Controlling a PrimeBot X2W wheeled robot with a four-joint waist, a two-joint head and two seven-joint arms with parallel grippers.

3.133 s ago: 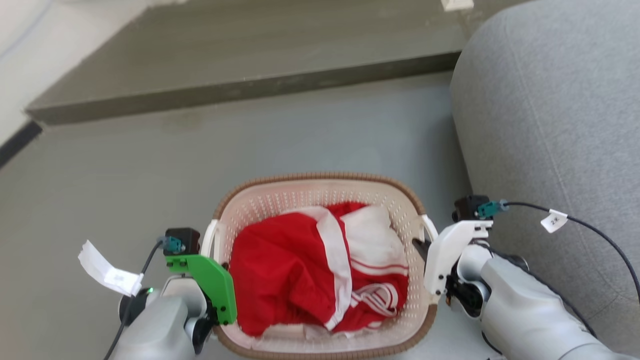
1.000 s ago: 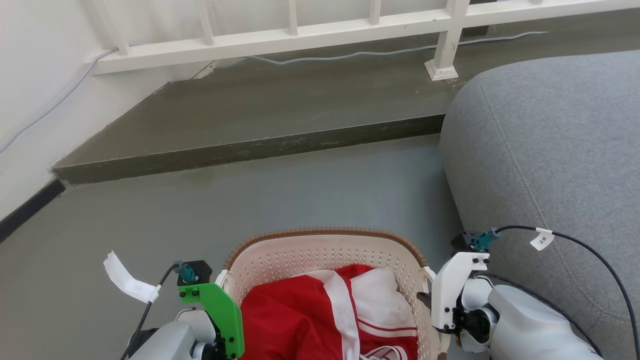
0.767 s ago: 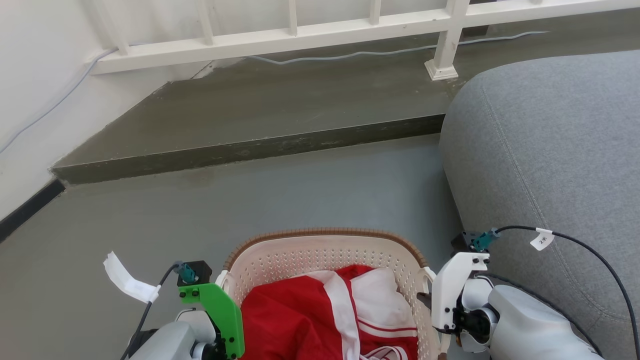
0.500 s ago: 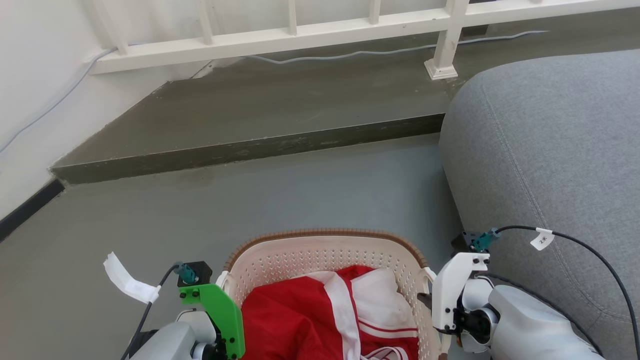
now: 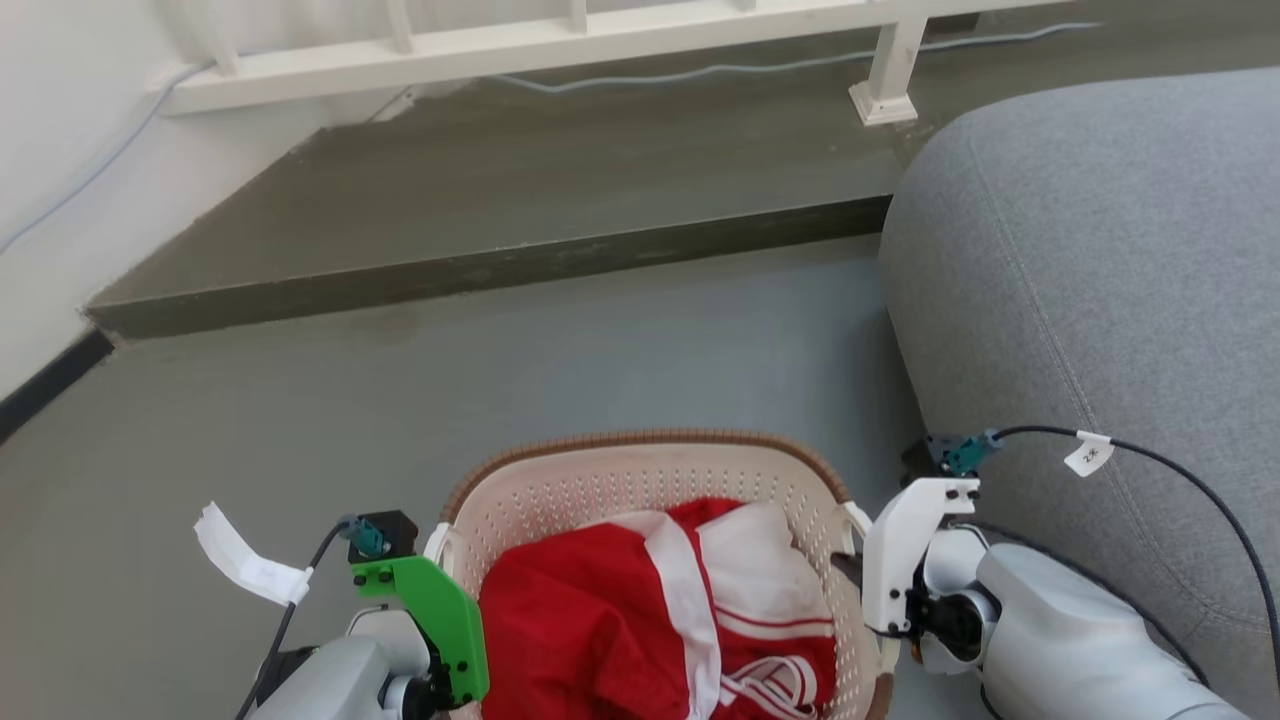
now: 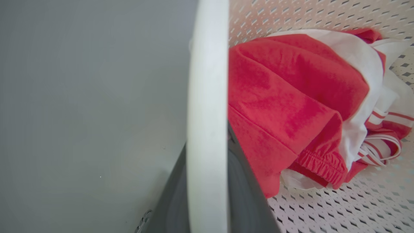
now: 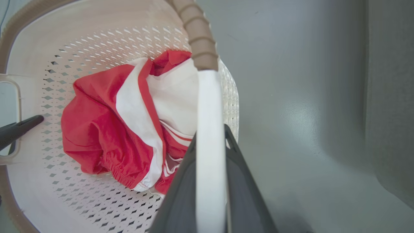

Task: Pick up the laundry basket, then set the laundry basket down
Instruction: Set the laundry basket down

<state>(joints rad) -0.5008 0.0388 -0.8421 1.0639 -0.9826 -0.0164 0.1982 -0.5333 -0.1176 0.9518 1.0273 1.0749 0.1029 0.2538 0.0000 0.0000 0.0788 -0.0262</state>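
The laundry basket (image 5: 640, 442) is cream-white and perforated with a brown woven rim, low in the middle of the head view, with red and white clothes (image 5: 600, 610) in it. My left gripper (image 6: 207, 139) is shut on the basket's white left handle (image 6: 207, 81), one dark finger on each side of it. My right gripper (image 7: 210, 136) is shut on the white right handle (image 7: 210, 106) in the same way. In the head view the left gripper (image 5: 440, 590) sits behind a green bracket and the right gripper (image 5: 850, 575) behind a white one. Whether the basket touches the floor I cannot tell.
A grey sofa (image 5: 1100, 250) stands close on the right, almost against my right arm. Ahead is open grey floor (image 5: 500, 380), then a raised dark step (image 5: 500, 270) with a white railing (image 5: 600, 30) and a cable behind. A white wall (image 5: 60, 120) runs along the left.
The whole head picture has shifted as the camera moved: the railing came into view, then slid up a little. Both grippers stay shut on the basket's handles.
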